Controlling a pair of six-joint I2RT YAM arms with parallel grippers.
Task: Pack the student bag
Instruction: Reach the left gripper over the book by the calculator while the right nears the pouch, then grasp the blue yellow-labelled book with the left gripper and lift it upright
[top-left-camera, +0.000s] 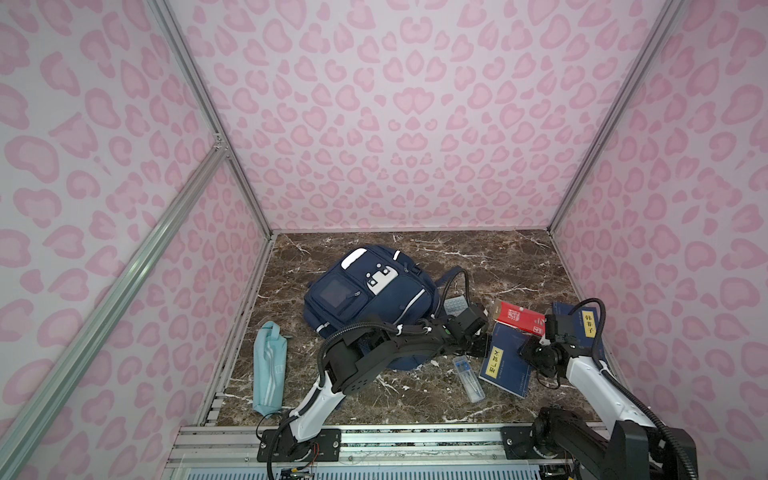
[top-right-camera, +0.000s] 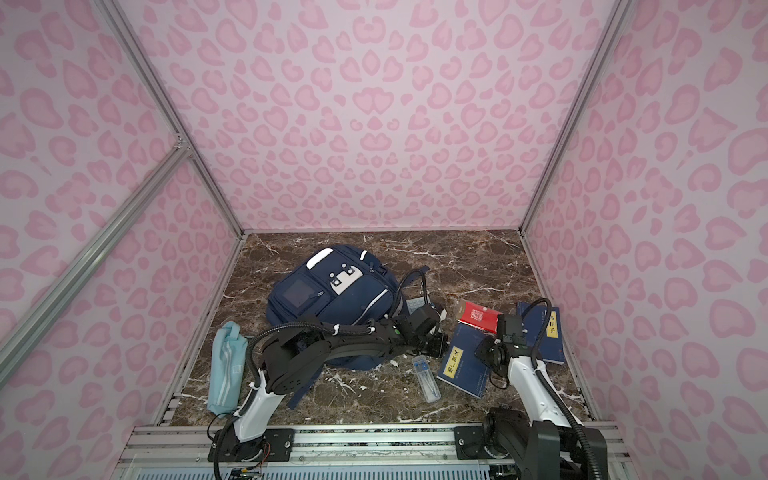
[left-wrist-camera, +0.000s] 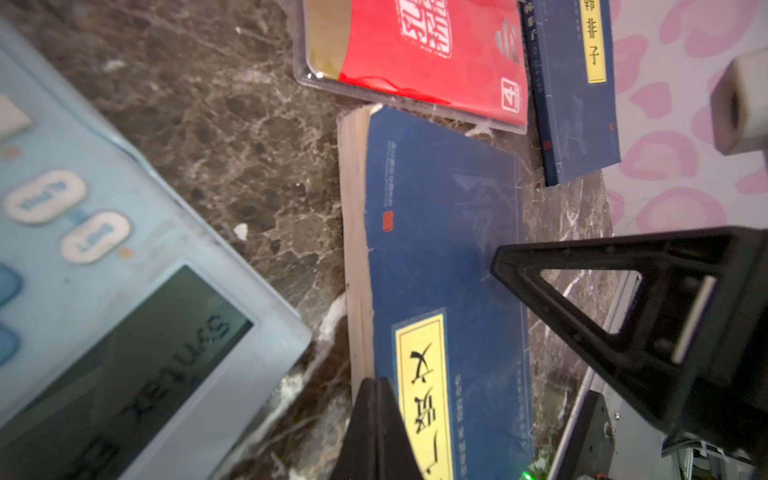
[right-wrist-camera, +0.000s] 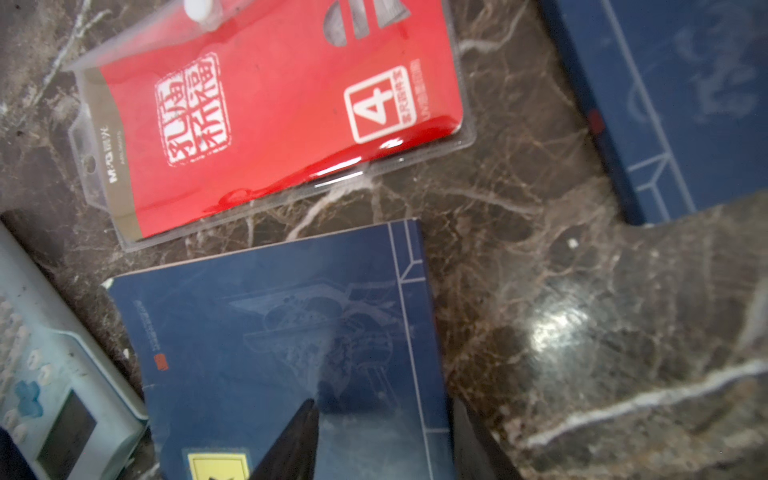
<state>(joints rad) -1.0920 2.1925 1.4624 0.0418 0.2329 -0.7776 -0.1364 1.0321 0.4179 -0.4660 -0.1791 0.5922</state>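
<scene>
Left jaws: pressed together at the page edge of a blue book (left-wrist-camera: 440, 232).
Right jaws: spread over the same book.
Backpack (top-left-camera: 365, 295): lying on the tabletop (top-left-camera: 478, 253).

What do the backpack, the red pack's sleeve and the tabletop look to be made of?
Backpack: matte woven fabric, judging by its soft creases and stitched pockets. Red pack's sleeve: clear glossy plastic, probably, with glare streaks. Tabletop: polished brown marble or imitation, veined and reflective.

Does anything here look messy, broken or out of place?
Nothing looks spilled or broken. The nearer navy book lies crooked, and the pale blue pencil case sits alone, left of the student bag.
</scene>
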